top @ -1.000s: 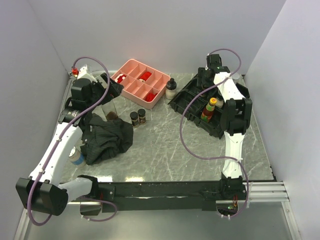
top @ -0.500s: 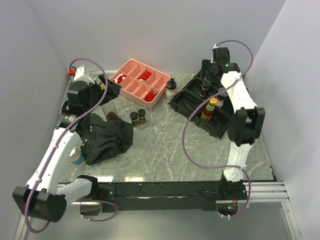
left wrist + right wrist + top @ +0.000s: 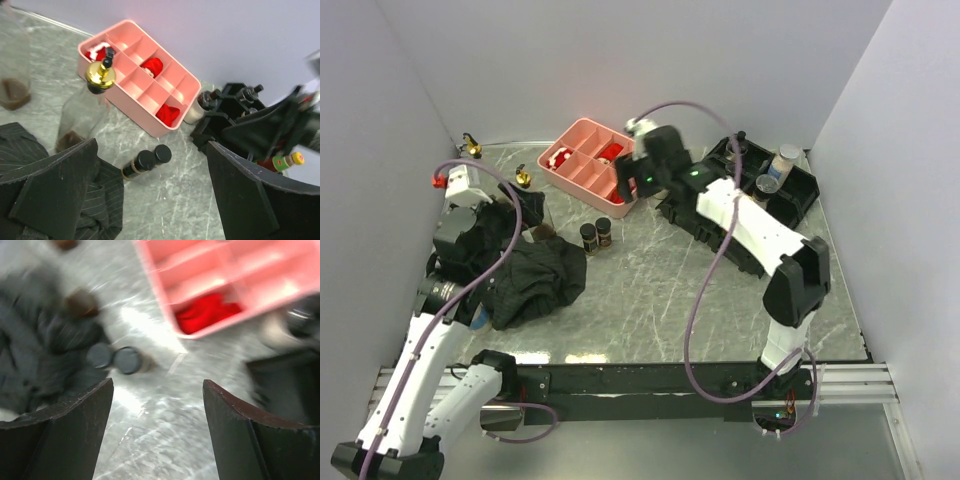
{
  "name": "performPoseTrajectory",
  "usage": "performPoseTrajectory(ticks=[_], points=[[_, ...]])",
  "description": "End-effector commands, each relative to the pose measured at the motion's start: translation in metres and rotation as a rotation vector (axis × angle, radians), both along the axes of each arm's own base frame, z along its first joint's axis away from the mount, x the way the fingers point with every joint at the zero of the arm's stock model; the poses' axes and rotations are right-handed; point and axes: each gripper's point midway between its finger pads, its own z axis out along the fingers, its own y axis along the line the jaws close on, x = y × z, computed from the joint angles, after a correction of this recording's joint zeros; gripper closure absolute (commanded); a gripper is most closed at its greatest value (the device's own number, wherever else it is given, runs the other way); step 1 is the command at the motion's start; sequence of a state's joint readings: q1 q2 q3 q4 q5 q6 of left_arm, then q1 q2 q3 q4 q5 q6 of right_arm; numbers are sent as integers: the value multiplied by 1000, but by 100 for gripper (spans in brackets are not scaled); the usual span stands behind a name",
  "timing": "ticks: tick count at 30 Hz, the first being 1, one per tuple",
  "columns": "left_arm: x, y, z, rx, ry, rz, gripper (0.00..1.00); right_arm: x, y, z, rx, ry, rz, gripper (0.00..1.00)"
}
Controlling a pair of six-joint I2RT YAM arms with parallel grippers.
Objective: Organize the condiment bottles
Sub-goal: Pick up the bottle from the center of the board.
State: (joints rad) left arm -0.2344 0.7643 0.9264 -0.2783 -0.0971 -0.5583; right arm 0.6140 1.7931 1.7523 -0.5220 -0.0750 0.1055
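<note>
**Stock on the marble table (image 3: 650, 290), from your side outward**

1. Black cloth (image 3: 535, 280): crumpled, near left, lying under your left arm.
2. Left gripper (image 3: 151, 144): your left arm holds it above the cloth's far edge. Jaws spread wide, nothing between them.
3. Two black-lidded spice jars (image 3: 588, 237): upright and touching each other, just right of the cloth and near the pink tray's front wall. The left gripper's camera looks at them on a slant.
4. Right gripper (image 3: 157, 382): your right arm reaches it across to the centre, above the tray's right corner. Jaws apart and empty. Its own view is blurred.
5. Pink compartment tray (image 3: 582, 190): centre back, set at an angle, with red pieces (image 3: 167, 114) in several cells.
6. Pale bottle (image 3: 194, 106): stands between the tray's right corner and the rack. You see it clearly only from the left wrist.
7. Black rack (image 3: 803, 192): right back, partly covered by your right arm.
   - Two grey-lidded shakers (image 3: 785, 158) stand at its far right end.
   - A yellow-capped sauce bottle (image 3: 286, 161) shows by the frame. You cannot tell its slot.
8. Clear gold-spouted bottle (image 3: 523, 178): upright, just left of the tray, with dark dregs at the bottom.
9. Second gold-spouted bottle (image 3: 472, 147): far left corner, well apart from the rack.
</note>
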Motion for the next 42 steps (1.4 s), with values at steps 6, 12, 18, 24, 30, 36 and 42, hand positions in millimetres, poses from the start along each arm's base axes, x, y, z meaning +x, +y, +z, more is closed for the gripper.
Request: performPoseTrajectory(ticks=[6, 12, 18, 24, 30, 36, 42], points=[[-16, 15, 34, 19, -161, 65, 4, -27, 63, -35, -63, -148, 522, 19], [-18, 19, 34, 18, -161, 94, 4, -31, 67, -78, -149, -265, 772, 13], [-18, 22, 34, 22, -164, 108, 4, -25, 69, -92, -57, -340, 932, 14], [-17, 23, 32, 32, -153, 118, 4, -18, 78, -101, -40, -365, 977, 14], [-20, 25, 35, 26, -165, 131, 4, -17, 81, -110, -54, -354, 995, 14], [-19, 24, 34, 26, -162, 128, 4, -9, 90, -110, -62, -372, 988, 15], [-19, 26, 33, 29, -159, 138, 4, -14, 101, -114, -53, -368, 1009, 19]])
